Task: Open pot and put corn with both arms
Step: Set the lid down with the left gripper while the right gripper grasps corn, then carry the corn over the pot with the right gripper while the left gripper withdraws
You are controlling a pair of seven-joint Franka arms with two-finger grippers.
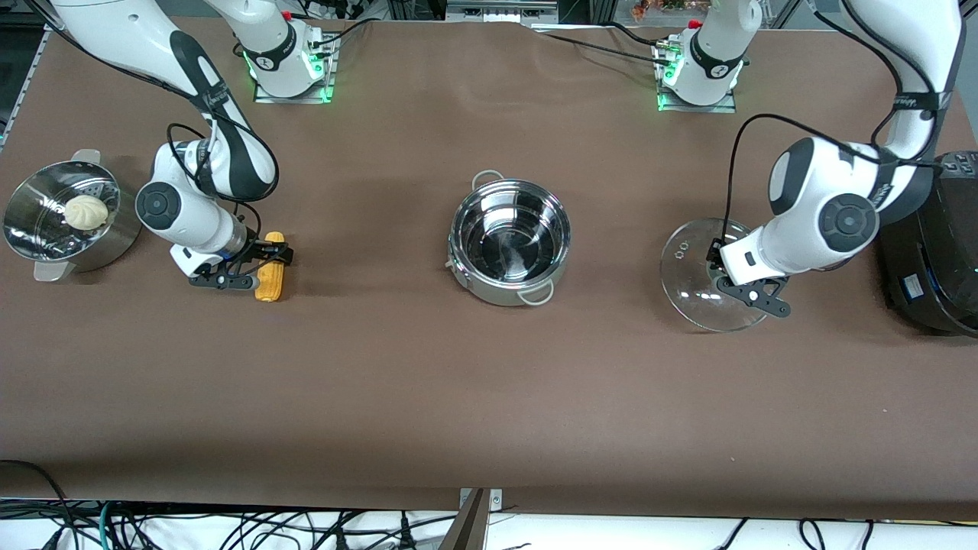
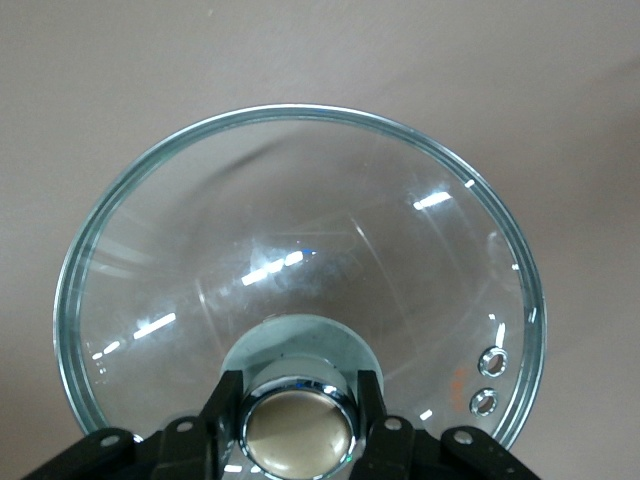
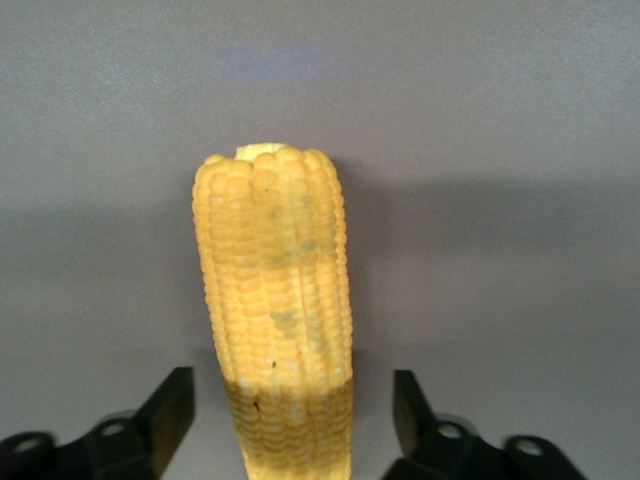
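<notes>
Corn (image 1: pixel 270 276) lies flat on the brown table (image 1: pixel 489 397) toward the right arm's end, well apart from the pot (image 1: pixel 510 241) and near the steel steamer (image 1: pixel 69 221) that holds a white bun (image 1: pixel 84 211). The right gripper (image 1: pixel 263 263) is down at the cob, one finger (image 3: pixel 165 410) on each side of it with gaps visible between the pads and the kernels, so its jaws stand apart and do not yet pinch the corn.

The pot sits uncovered in the middle of the table, its shiny inside bare, one looped handle turned toward the front camera and the second toward the robots' bases.

The glass lid (image 1: pixel 699 275) is off the pot, toward the left arm's end of the table, tilted in the air with its lower rim over the tabletop; how near the rim is to the tabletop, I cannot tell. The left gripper (image 2: pixel 300 420) is clamped tight on the lid's tan knob (image 2: pixel 300 432), fingers pressed against its chrome collar.

A black cooker (image 1: pixel 936 244) stands at the table's edge just beside the left arm.
</notes>
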